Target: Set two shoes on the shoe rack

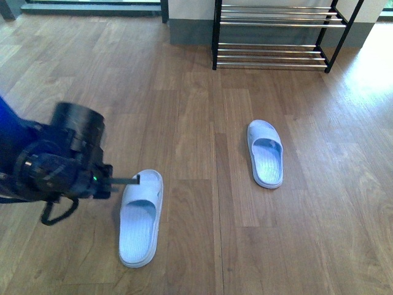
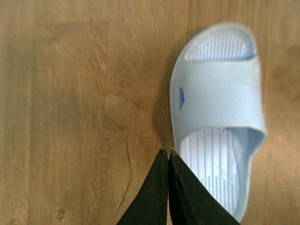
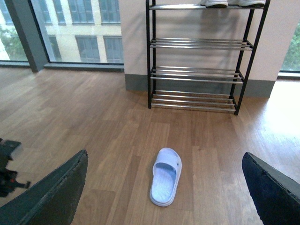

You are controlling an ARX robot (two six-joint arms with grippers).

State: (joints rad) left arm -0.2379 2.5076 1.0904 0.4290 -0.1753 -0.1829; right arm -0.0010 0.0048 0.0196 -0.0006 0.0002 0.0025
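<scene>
The left claw (image 2: 168,157) is pinched shut on nothing, its tips right at the side edge of the near slide slipper (image 2: 218,108) on the wooden floor (image 1: 202,246). To lift the slipper, I judge the claw should part first, then bite the strap squarely. The right claw (image 3: 164,157) gapes wide and is empty. Farther off lies the second slipper (image 1: 266,153). Beyond it stands the shoe rack (image 1: 216,37), with white-soled shoes (image 3: 213,3) on its top tier, cropped by the frame.

Pale slipper (image 3: 165,183) before shoe rack (image 3: 197,44)
</scene>
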